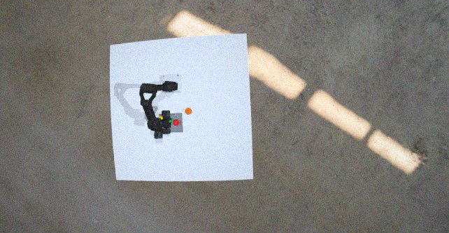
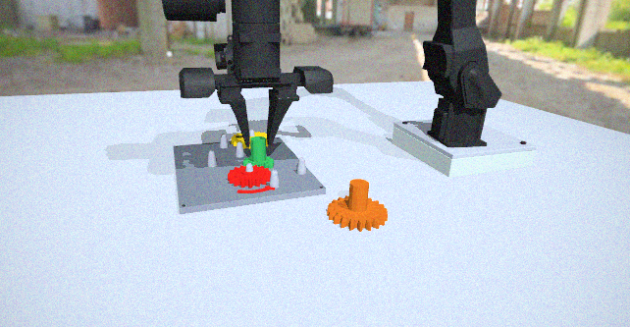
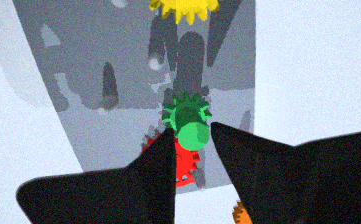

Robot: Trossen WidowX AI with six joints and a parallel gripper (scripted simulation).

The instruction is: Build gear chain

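The green gear [image 1: 171,120] [image 2: 258,150] [image 3: 193,136], upright on the board [image 1: 178,129] [image 2: 211,192] [image 3: 221,100], lies just beside the red gear [image 1: 175,121] [image 2: 249,177] [image 3: 186,159], on that gear's side towards the yellow gear [image 1: 161,117] [image 2: 237,140] [image 3: 186,7]. I cannot tell from my station whether it sits fully flat or whether its teeth engage. About its stem my fingers [image 2: 241,119] stand slightly parted, a narrow gap at each side; I judge the stem free and this placement nearly finished. Several empty pegs [image 2: 212,159] [image 3: 155,63] surround the red gear. In the wrist view, bare board separates green from yellow, so the chain is incomplete. Outermost, the orange gear [image 1: 188,111] [image 2: 358,197] [image 3: 241,213] stands off the board on the surface [image 1: 210,147] [image 2: 294,266] [image 3: 321,75], well apart from the red gear. What remains, in my judgement: withdraw, seat orange as the likely missing link, and move clear.
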